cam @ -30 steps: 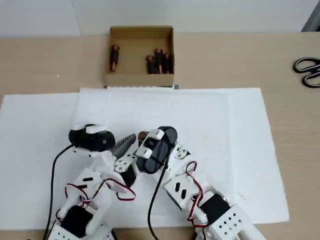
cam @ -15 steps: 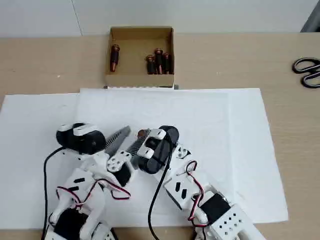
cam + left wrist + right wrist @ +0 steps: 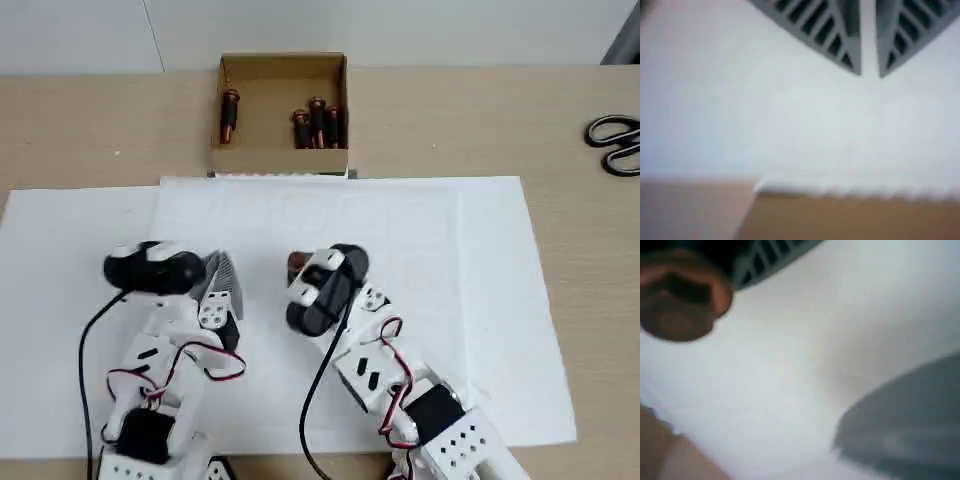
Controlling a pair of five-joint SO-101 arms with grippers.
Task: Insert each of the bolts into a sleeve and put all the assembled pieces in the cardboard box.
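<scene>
The cardboard box (image 3: 283,160) stands at the back of the table, holding one brown assembled piece (image 3: 229,115) on its left side and a cluster of several (image 3: 318,122) on its right. My right gripper (image 3: 300,268) hangs over the white sheet, shut on a brown piece (image 3: 296,262). That brown piece (image 3: 677,305) looms close beside a grey finger (image 3: 765,262) in the right wrist view; whether it is a bolt, a sleeve or both I cannot tell. A short way to its left, my left gripper (image 3: 224,275) is shut and empty, its tips (image 3: 870,74) almost touching.
A large white paper sheet (image 3: 430,250) covers the near half of the wooden table. Black scissors (image 3: 615,142) lie at the far right edge. The sheet's edge and bare wood (image 3: 840,215) lie ahead of the left gripper.
My left gripper has drawn back to the left, away from the right gripper it was nearly touching. The right gripper has kept the brown piece and shifted slightly right and away.
</scene>
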